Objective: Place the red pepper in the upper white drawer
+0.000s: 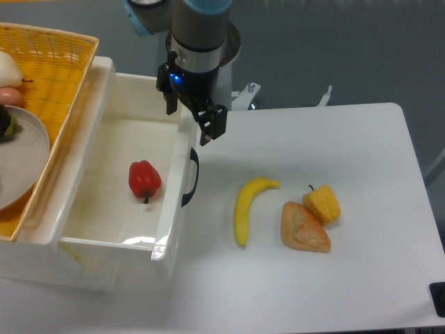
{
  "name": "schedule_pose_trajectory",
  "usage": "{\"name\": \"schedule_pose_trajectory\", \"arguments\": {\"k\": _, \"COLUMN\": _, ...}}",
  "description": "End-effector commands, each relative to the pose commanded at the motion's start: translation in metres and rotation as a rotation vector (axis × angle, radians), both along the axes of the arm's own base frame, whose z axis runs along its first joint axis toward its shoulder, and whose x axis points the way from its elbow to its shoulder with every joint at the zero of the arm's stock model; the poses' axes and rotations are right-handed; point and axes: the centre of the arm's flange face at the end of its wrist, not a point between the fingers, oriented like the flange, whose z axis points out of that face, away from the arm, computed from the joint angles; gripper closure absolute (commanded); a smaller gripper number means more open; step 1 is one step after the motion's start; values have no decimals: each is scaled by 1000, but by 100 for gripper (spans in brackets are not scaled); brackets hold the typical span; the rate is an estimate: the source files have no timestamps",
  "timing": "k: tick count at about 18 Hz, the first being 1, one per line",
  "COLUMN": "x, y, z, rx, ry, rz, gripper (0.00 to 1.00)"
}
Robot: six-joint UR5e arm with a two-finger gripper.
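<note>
- Our pincer [193, 120] is hanging over the drawer's front wall, holding nothing; it is spread fully open.
- We are judging the placing done: lifting straight up, clear of the wall and black handle [190, 178], suits best.
- Red pepper [144, 179] is lying inside the white drawer [104, 233], below-left of our pincer, apart.

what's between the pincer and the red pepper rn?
In the fixed camera view, the front wall of the upper white drawer with its black handle lies between. The pincer hangs over that wall; the red pepper sits inside.
</note>
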Motion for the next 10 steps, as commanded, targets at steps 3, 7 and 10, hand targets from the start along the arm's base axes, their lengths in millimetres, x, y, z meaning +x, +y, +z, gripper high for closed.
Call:
{"name": "schedule_pose_trajectory", "arguments": {"k": 3, "x": -17, "y": -11, "z": -19, "rx": -71, "ry": 32, "rz": 26, "gripper": 0}}
{"name": "schedule_pose_trajectory", "arguments": {"k": 7, "x": -39, "y": -17, "z": -29, "rx": -82, "ry": 27, "rz": 68, "gripper": 0}}
{"name": "schedule_pose_trajectory", "arguments": {"k": 10, "x": -46, "y": -19, "z": -32, "rx": -86, "ry": 21, "rz": 88, "gripper": 0}}
